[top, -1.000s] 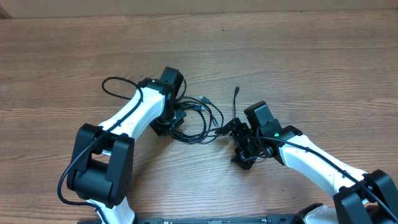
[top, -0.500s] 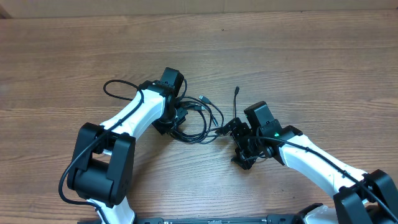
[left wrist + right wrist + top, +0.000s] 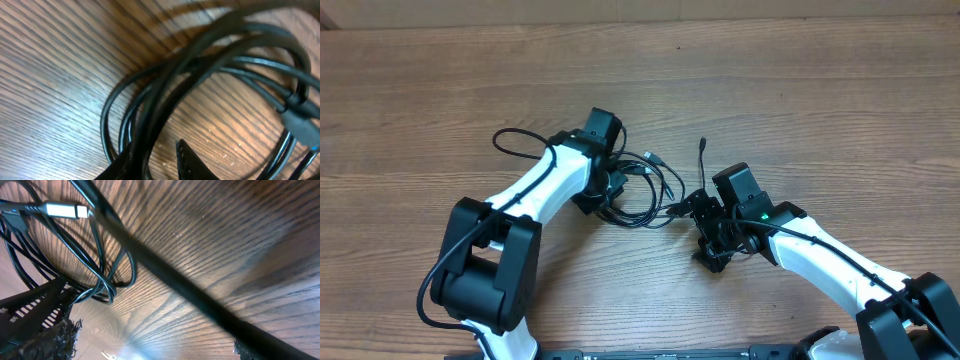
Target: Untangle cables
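Overhead, the wrists hide both sets of fingertips. On the table (image 3: 800, 90), the cables (image 3: 655, 190) lie at centre, between the arms. The left gripper (image 3: 154, 161), reaching toward 2 o'clock, is closing on strands at the bundle's 9 o'clock edge. The right gripper (image 3: 698, 208), reaching toward 10 o'clock, gapes wide at the bundle's 3 o'clock edge, and one blurred strand crosses its gap.

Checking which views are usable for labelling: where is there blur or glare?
Overhead: sharp and evenly lit, cables clear on the table. Left wrist: nearest strands smeared at upper right, wood grain crisper. Right wrist: the diagonal cable is out of focus, silvery plug sharp, pale glare on the wood at bottom centre.
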You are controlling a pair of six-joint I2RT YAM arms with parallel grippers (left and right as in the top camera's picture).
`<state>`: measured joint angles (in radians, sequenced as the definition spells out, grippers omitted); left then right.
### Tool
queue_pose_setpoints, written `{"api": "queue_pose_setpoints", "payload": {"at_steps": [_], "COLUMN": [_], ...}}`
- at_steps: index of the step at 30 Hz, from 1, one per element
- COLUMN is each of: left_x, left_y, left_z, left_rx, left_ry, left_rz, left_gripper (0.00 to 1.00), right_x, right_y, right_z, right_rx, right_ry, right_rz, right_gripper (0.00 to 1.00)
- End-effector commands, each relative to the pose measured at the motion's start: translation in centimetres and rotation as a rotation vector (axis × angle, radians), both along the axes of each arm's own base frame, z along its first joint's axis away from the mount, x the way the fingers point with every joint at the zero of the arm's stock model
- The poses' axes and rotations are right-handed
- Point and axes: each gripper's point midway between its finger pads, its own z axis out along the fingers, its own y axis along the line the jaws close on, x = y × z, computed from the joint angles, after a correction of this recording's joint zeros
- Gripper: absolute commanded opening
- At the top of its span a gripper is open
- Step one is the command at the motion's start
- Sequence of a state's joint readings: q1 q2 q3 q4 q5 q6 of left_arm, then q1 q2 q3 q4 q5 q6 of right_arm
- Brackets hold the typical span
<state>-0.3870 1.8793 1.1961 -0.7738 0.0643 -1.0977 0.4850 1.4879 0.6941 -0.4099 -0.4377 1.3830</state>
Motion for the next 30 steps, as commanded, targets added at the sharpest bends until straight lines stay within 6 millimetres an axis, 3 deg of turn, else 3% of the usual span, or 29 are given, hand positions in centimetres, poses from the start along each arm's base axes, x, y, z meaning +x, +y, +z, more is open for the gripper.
{"api": "queue_pose_setpoints", "payload": {"at_steps": [1,8,12,15,19,22,30], "left_x": [-0.6,-1.0,-0.8,-0.4,0.2,0.9,2.2], "left_y": [-0.3,-0.9,-0.3,-0.1,0.0,-0.4,-2.2], "left_z": [-0.9,-1.9,-2.2,-1.8,0.1,3.7,10.0], "left_rx": [0.041,0.046,0.072,0.075,0.066,0.037,-0.075], "left_ry": [0.001,-0.024,-0.039,-0.051,-0.055,-0.068,-0.141], "left_rz": [-0.019,-0.034,-0.016,-0.014,-0.012,-0.005,-0.010], "left_gripper": [0.25,0.24,0.04,0.04,0.04,0.04,0.04], "right_x": [0.1,-0.3,-0.7,-1.0,-1.0,-0.4,0.3], "right_y": [0.0,-0.2,-0.4,-0.5,0.2,1.7,5.9], "right_z": [0.1,-0.2,-0.3,-0.4,0.1,1.3,6.2], "right_rx": [-0.009,-0.020,-0.030,-0.031,0.006,0.085,0.351], "right_ry": [-0.007,0.013,0.032,0.044,0.017,-0.077,-0.384], "right_rz": [0.002,0.002,0.002,0.005,0.059,0.163,0.466], "right_gripper": [1.00,1.00,1.00,1.00,1.00,1.00,1.00]}}
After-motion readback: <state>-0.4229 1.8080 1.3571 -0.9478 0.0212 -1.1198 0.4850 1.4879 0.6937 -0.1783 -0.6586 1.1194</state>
